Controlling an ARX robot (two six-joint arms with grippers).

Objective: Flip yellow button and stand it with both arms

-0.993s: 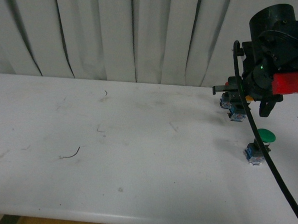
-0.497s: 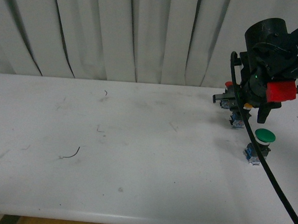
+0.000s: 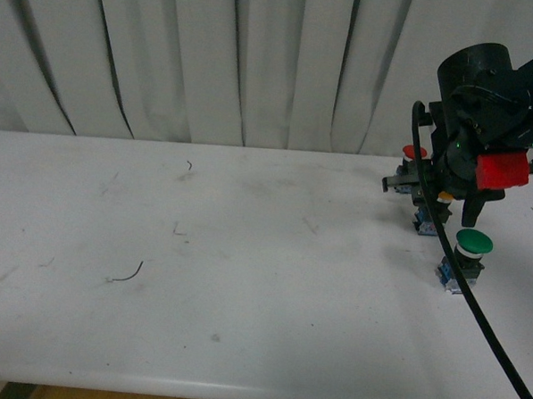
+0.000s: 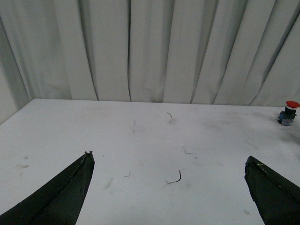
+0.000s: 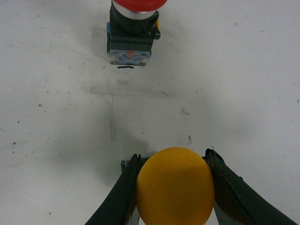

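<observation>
Right arm (image 3: 486, 95): black cylindrical housing, red patch (image 3: 503, 170), thick black cable (image 3: 500, 355); left end effector (image 4: 168, 156): two black wedge-shaped fingers (image 4: 61, 192)

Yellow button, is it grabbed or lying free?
Grabbed. In the right wrist view, the right end effector has its fingers pressed against both sides of the yellow button cap.

White worktop (image 3: 243, 297), surface scuffed and speckled. Red-capped button (image 3: 415, 154) stands upright near the far edge, toward the right end. Green-capped button (image 3: 473, 242) stands nearer the front, close to the right edge. The yellow button (image 5: 176, 187) lies between them; worktop contact cannot be confirmed. Dark curled thread (image 3: 127, 274) lies in the left half.
</observation>
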